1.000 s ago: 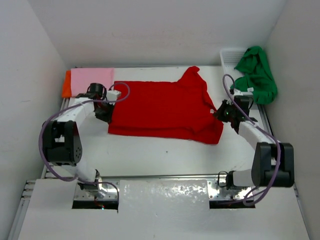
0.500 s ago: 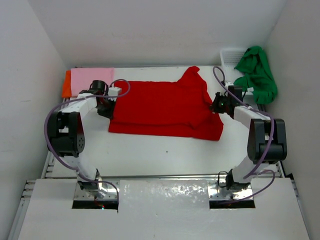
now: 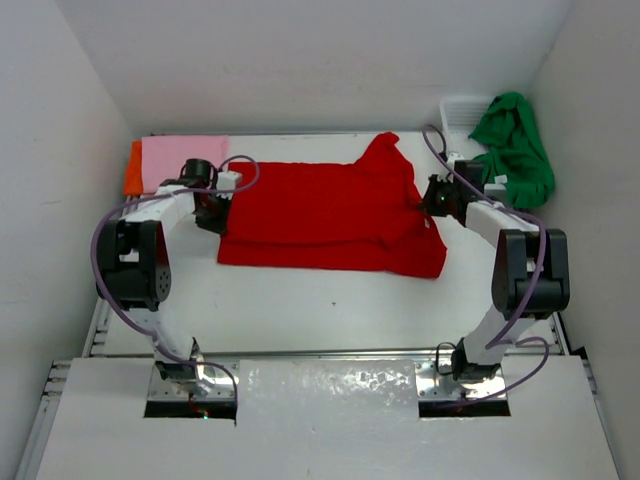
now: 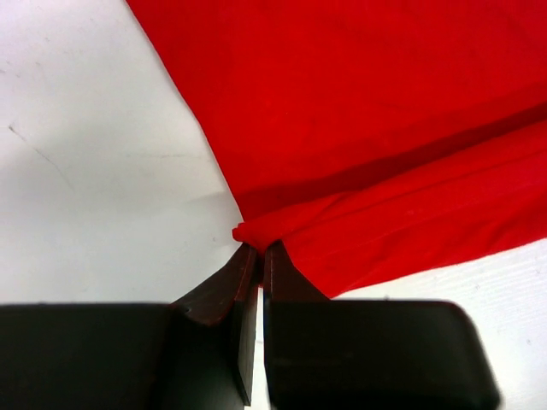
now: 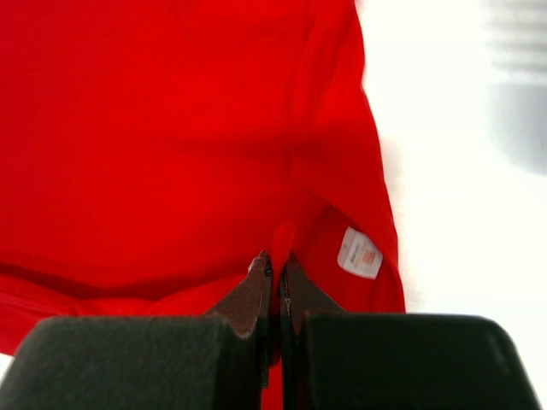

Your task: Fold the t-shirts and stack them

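Red shirt (image 3: pixel 320 215) lies spread mid-counter (image 3: pixel 330 300). Left tool (image 4: pixel 261 248) clenched on its left edge, cloth bunched at the tips. Right tool (image 5: pixel 275 256) clenched on a fold at its right edge, beside the white label (image 5: pixel 359 254). Far left: pink shirt (image 3: pixel 185 150) folded atop orange shirt (image 3: pixel 132 168). Far right: green shirt (image 3: pixel 515 145) heaped over basket (image 3: pixel 460 110).

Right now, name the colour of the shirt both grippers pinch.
Red: the t-shirt shows best in the top external view.

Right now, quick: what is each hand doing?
Left hand: closed, pinching a bunched edge of the red t-shirt.
Right hand: closed, pinching a fold of the same red t-shirt.
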